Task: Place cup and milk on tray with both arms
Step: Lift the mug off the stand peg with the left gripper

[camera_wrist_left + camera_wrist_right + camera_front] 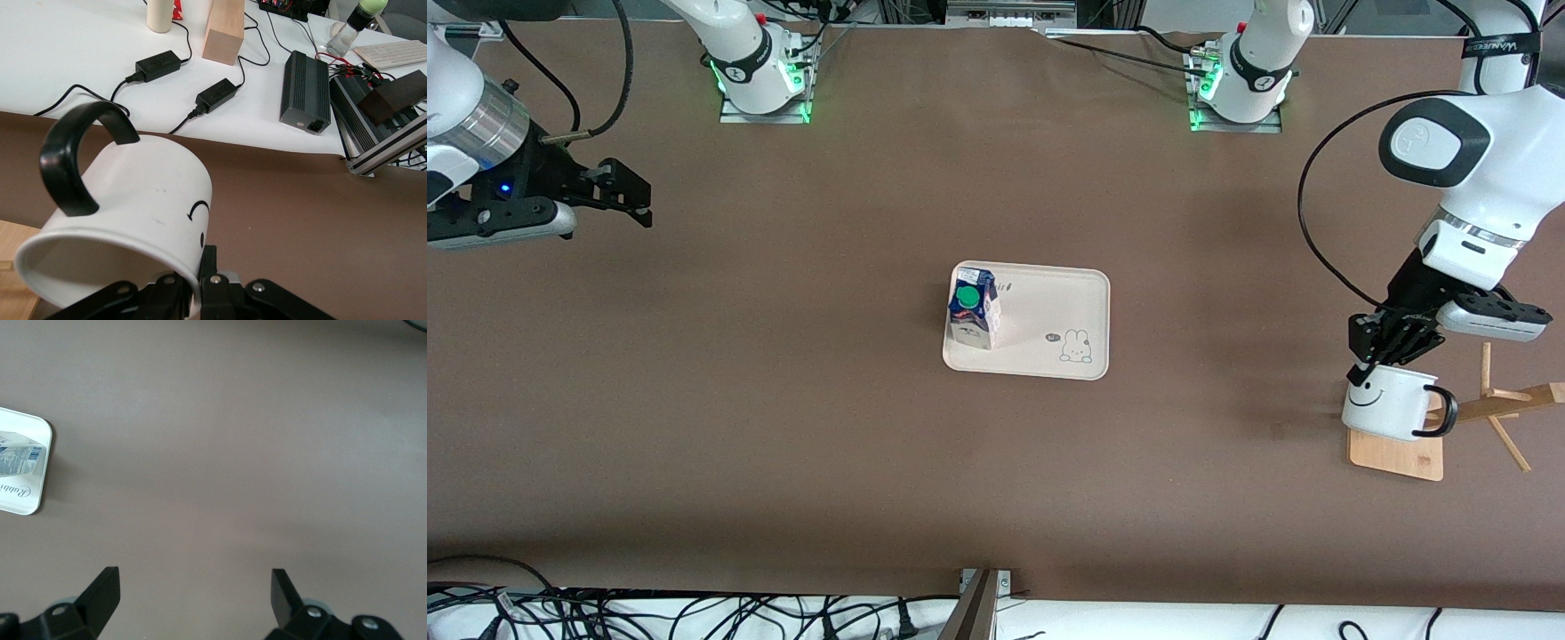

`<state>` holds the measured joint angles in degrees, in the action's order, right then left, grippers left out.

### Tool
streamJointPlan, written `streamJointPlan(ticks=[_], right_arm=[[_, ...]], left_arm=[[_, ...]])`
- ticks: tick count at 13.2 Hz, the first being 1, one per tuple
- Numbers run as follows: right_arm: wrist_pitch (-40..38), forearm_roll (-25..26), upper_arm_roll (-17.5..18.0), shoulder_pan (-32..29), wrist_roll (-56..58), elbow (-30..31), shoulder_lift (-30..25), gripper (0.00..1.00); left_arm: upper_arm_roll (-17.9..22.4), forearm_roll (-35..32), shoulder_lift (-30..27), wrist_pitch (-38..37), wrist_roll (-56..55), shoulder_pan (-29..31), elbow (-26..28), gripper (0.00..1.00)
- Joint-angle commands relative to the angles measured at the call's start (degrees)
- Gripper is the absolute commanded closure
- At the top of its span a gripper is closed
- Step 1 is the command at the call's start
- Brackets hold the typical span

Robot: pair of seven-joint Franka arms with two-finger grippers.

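Note:
The white cup [1392,404] with a smiley face and black handle is tilted over the wooden rack's base at the left arm's end of the table. My left gripper [1369,366] is shut on its rim. The left wrist view shows the cup [133,193] with its wall pinched by the left gripper [200,280], one finger inside and one outside. The milk [974,309] stands on the cream tray [1049,307] at mid-table, at the tray's end toward the right arm. My right gripper [633,194] waits open and empty over bare table at its own end. The right wrist view shows the open gripper [195,583], a tray corner [27,500] and the milk [20,457].
The wooden rack [1507,400] with slanted pegs stands on a square base [1396,453] under the cup. Brown table spreads between tray and rack. Off the table edge, black power bricks [217,97] and cables lie on a white surface.

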<state>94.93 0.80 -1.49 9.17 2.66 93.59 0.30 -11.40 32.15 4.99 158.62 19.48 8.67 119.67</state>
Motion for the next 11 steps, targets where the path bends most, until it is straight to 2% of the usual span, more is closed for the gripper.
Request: streamJointPlan(ticks=[1,3,5,8,10,11], right_arm=[[-1.0,1.0,-0.1,0.2,-0.1,-1.2,0.4,0.00],[-1.0,1.0,0.0,0.2,-0.2,-1.2,0.4,0.00],[-1.0,1.0,-0.1,0.2,-0.2,-1.2,0.4,0.00],[-1.0,1.0,-0.1,0.2,-0.1,-1.2,0.4,0.00],[-0.9,1.0,-0.1,0.2,-0.1,-1.2,0.4,0.00],[-0.9,1.0,-0.1,0.2,-0.1,-1.2,0.4,0.00]], left_arm=[[-0.3,0.7,-1.4,-5.0,1.6,0.4,-0.5,1.00],[-0.3,-2.0,-2.1,-7.8,1.6,0.8,-0.6,1.00],[0.4,-2.6,-2.9,-14.7,1.4,1.0,-1.5,1.00],[0.8,-4.1,-2.2,-33.7,0.7,3.0,-9.8,1.00],[0.9,-4.4,-2.1,-38.6,0.3,4.0,-12.3,1.00],[0.8,-6.6,-1.7,-42.7,0.2,4.0,-15.6,1.00]])
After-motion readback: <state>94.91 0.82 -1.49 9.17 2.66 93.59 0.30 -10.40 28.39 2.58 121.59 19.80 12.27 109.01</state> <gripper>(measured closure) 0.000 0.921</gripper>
